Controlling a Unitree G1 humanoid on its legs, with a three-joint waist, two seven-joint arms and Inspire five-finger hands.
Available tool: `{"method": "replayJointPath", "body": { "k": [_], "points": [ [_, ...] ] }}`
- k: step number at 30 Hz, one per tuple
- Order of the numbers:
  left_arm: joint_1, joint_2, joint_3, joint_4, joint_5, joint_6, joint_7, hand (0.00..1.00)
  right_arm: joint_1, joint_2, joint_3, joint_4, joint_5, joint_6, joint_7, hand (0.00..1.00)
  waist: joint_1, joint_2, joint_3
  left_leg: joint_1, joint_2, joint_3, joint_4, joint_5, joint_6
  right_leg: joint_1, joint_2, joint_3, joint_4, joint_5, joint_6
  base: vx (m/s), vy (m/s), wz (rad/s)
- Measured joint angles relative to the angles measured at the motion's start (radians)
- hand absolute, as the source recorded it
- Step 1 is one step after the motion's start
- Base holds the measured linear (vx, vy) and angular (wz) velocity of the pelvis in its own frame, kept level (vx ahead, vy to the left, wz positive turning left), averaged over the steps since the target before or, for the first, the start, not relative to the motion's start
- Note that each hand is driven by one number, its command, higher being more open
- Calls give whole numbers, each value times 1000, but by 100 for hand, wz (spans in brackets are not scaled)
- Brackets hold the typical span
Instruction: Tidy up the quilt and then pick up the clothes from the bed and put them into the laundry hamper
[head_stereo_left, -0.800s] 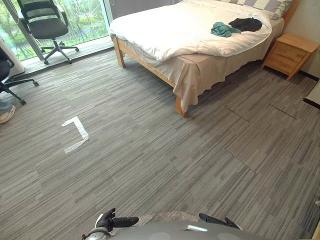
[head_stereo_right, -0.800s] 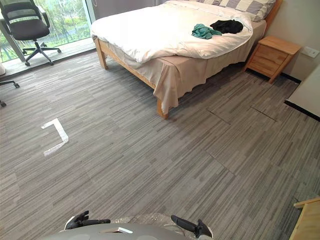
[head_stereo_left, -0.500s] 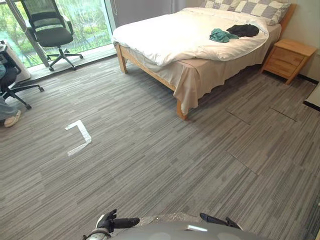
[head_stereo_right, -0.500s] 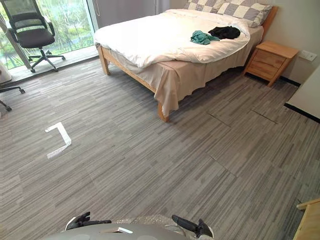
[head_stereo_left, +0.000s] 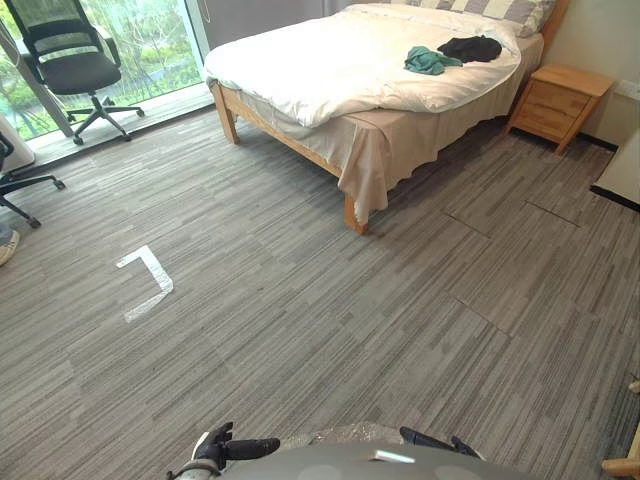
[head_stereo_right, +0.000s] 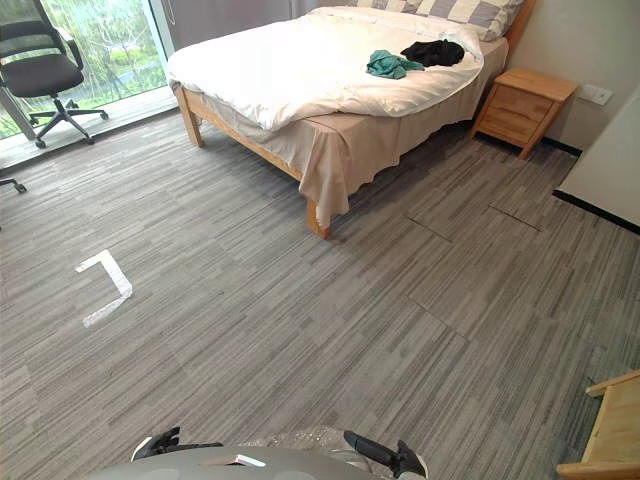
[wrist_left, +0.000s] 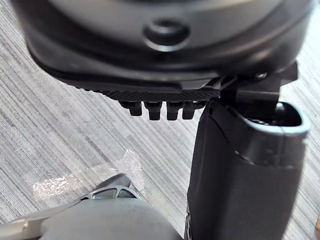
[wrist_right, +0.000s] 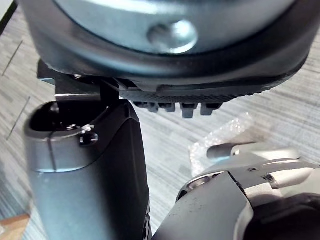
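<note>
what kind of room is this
Most likely a bedroom: a wooden-framed bed with a white quilt and clothes lying on it, and a wooden nightstand beside its head end. An office chair stands by the window.

Open grey carpet (head_stereo_left: 330, 300) stretches ahead of you to the bed (head_stereo_left: 283, 132), its near corner post pointing your way. A nightstand (head_stereo_left: 556, 100) flanks the bed's right side, an office chair (head_stereo_left: 70, 70) stands far left, and a wooden frame (head_stereo_right: 605, 430) sits close on your right.
</note>
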Motion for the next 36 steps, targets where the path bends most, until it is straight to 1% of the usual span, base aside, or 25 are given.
{"method": "replayJointPath", "body": {
  "k": [4,7,12,13,15,16,17,18,20,21,22,23,24,25,26,27,28,29,30,31,32,33,34,35,36],
  "points": [
    [-17,12,-35,13,0,-1,0,100,0,2,0,4,0,1,0,100,0,-4,-1,-1,-1,13,0,-1,-1,1,1,4,-8,-1,-3,77,-10,-8],
    [-28,14,-49,18,8,-1,0,100,-5,1,-3,4,0,1,0,100,-1,-1,0,-2,4,32,0,-9,-14,-16,6,19,0,-7,-11,5,-17,-16],
    [-38,14,-67,16,6,-1,4,100,-32,7,-46,-14,5,-1,0,100,-16,14,16,-26,51,127,1,-34,-34,-171,28,49,188,-47,-61,-35,-11,-60],
    [-38,14,-80,16,2,-1,7,100,-33,14,-61,-33,13,-2,-1,100,-29,25,25,-25,67,169,1,-37,-37,-224,32,18,255,-53,-70,-33,-41,-107],
    [-38,16,-87,15,-1,-1,9,100,-35,26,-92,-46,25,-7,-2,100,-48,30,29,-19,83,240,1,-44,-49,-288,7,-127,358,-80,-112,-44,-65,-113],
    [-40,22,-106,15,-2,0,9,100,-35,40,-124,-46,63,-12,-8,100,-60,30,29,-8,92,278,1,-50,-70,-307,-40,-284,393,-103,-140,45,-114,-76],
    [-42,22,-107,15,-2,0,9,100,-35,41,-129,-46,70,-13,-10,100,-61,31,31,-5,94,283,1,-50,-75,-307,-44,-299,390,-104,-142,112,-118,-81],
    [-59,20,-123,15,-3,1,9,100,-34,41,-160,-46,102,-17,-14,100,-69,46,40,3,120,303,2,-49,-96,-312,-45,-345,341,-101,-137,183,-138,-45],
    [-91,-10,-126,8,-3,-3,4,100,-34,38,-220,-54,134,-22,-17,100,-81,96,67,9,204,326,3,-43,-143,-365,-32,-343,243,-67,-94,228,-104,-42],
    [-101,-19,-123,8,-1,-5,4,100,-34,40,-230,-60,145,-26,-15,100,-80,104,72,15,225,338,4,-40,-147,-387,-37,-335,228,-58,-84,282,-68,-38],
    [-101,-30,-118,8,-1,-9,4,100,-33,48,-238,-76,164,-30,-14,100,-76,106,77,31,248,356,6,-32,-173,-419,-54,-329,213,-42,-70,333,-96,-48],
    [-102,-39,-81,-2,0,-9,0,100,-22,58,-237,-97,167,-29,-14,100,-72,90,78,68,264,389,7,-26,-207,-459,-88,-331,211,-22,-54,545,-262,-67],
    [-97,-47,-36,-19,4,-10,-5,100,5,77,-233,-140,167,-28,-14,100,-59,56,76,139,274,433,8,-29,-268,-485,-147,-350,233,-1,-61,633,-414,-58],
    [-97,-67,-5,-21,11,-10,1,100,19,85,-241,-155,173,-28,-10,100,-54,48,73,191,299,452,29,-32,-288,-501,-179,-362,326,79,-100,712,-569,-41],
    [-97,-71,5,-21,13,-9,3,100,19,82,-247,-152,186,-28,-8,100,-54,56,68,195,332,459,69,-33,-287,-515,-177,-359,386,63,-130,564,-489,-28],
    [-98,-96,27,-27,13,-9,4,100,16,69,-245,-157,197,-38,1,100,-52,94,68,176,426,473,189,-4,-277,-524,-150,-366,469,-26,-145,709,-683,-36],
    [-98,-125,43,-51,13,-9,3,100,9,50,-239,-152,194,-37,5,100,-49,114,75,150,519,467,344,68,-209,-509,-121,-365,509,-93,-172,616,-592,-37],
    [-97,-142,57,-61,12,-9,3,100,7,45,-238,-152,187,-35,4,100,-47,122,80,135,564,466,424,119,-137,-489,-107,-366,513,-120,-184,785,-710,-28],
    [-98,-171,74,-72,8,-9,1,100,-4,36,-237,-135,155,-31,-8,100,-43,133,90,94,647,432,610,184,-15,-425,-78,-366,497,-157,-196,659,-514,-21],
    [-98,-185,78,-84,7,-9,-8,100,-14,25,-228,-120,153,-24,-14,100,-38,128,101,45,663,354,750,144,-15,-367,-52,-360,462,-168,-200,720,-558,-30],
    [-97,-188,81,-103,-9,-23,-13,100,-32,10,-168,-80,125,-18,-20,100,-30,119,108,-61,601,187,914,14,-72,-256,-15,-340,364,-168,-199,516,-407,-32],
    [-97,-187,85,-111,-11,-29,-10,100,-43,0,-149,-63,111,-18,-22,100,-25,112,111,-102,568,136,952,-26,-84,-215,-4,-331,327,-167,-185,444,-346,-49],
    [-97,-185,85,-127,-21,-43,3,100,-63,-35,-90,-18,74,-17,-14,100,-13,107,112,-172,507,100,985,-91,-109,-158,16,-306,270,-171,-169,324,-223,-50],
    [-97,-185,88,-134,-32,-48,10,100,-76,-46,-75,2,69,-16,-13,100,-5,107,112,-200,488,106,982,-110,-113,-133,30,-293,245,-174,-165,417,-232,-71],
    [-98,-182,97,-141,-51,-50,17,100,-94,-51,-74,12,58,-12,-15,100,10,106,112,-245,470,131,963,-137,-103,-97,52,-269,209,-173,-164,436,-170,-75]
  ]
}}
